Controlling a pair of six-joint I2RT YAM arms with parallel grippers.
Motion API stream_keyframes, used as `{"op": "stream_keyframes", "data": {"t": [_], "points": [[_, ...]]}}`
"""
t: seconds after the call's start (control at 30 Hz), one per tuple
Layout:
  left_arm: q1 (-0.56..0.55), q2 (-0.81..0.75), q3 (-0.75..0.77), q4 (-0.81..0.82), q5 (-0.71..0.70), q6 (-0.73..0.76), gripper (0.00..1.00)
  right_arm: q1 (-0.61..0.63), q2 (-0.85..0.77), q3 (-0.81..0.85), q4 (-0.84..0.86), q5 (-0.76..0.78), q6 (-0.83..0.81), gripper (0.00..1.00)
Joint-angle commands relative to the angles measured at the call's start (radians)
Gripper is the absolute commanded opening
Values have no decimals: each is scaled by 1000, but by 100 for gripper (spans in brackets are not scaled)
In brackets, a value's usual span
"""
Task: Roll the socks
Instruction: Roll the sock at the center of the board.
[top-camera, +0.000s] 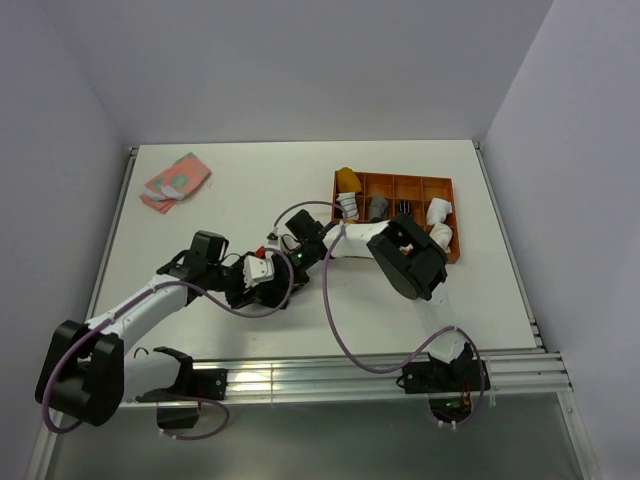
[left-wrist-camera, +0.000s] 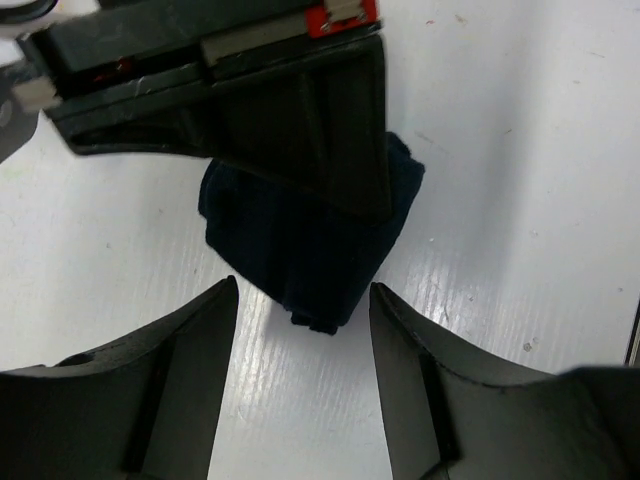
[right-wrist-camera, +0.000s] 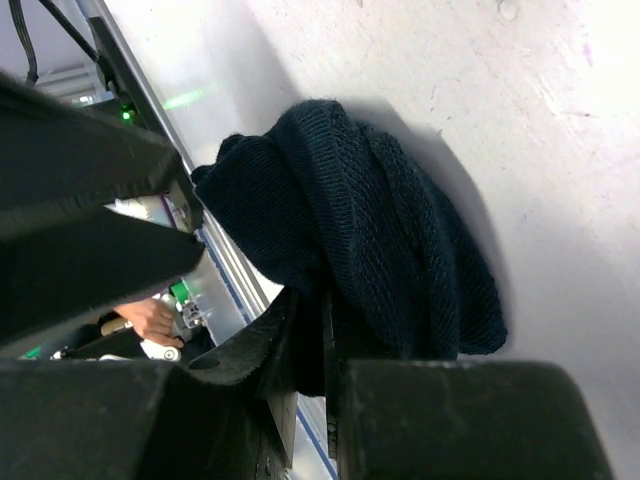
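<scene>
Left arm (top-camera: 140, 305): lies low, reaching from its base out to mid-table (top-camera: 250, 190), wrist tipped down.
Right arm (top-camera: 405, 262): elbow raised, forearm reaching sideways toward the left arm; the two grippers meet nearly tip to tip.

Left gripper (left-wrist-camera: 303, 292): jaws spread wide, with white tabletop showing along both fingers. The near corner of the navy sock (right-wrist-camera: 390, 230) lies in the gap between the tips, and neither finger presses it.

Right gripper (right-wrist-camera: 312, 325): jaws almost together, pinching a fold of the navy sock at their tips. The rest of the sock is bunched in a loose lump just ahead of these jaws, resting on the table.

Mustard sock (top-camera: 347, 180): well apart from both jaws, at the end of the orange tray (top-camera: 395, 176) that lies nearest them.
</scene>
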Motion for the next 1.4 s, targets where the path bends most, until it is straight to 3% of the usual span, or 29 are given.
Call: {"op": "stream_keyframes", "data": {"t": [0.0,0.57,0.77,0.97,1.07,1.13,1.2,1.3,1.37], "points": [[-41,-1,-9,41,-13,18,61,-14,26,13,-31,31,-7,5],[-79,161,55,38,8,-27,52,-14,-13,-37,-12,63,-9,4],[-81,226,87,1,24,-27,38,-14,-32,-65,-6,100,-12,5],[-81,292,138,-91,48,-12,16,-9,-52,-74,-17,181,-14,5],[-81,333,173,-163,65,-2,6,-9,-84,-88,-14,260,-7,12],[-79,371,199,-221,74,8,1,-6,-114,-112,0,316,3,23],[-75,399,221,-252,79,39,0,2,-163,-134,29,389,23,35],[-56,460,253,-318,94,70,0,9,-236,-183,73,469,52,45],[-39,505,275,-358,114,90,0,12,-279,-232,101,511,77,47]]}}
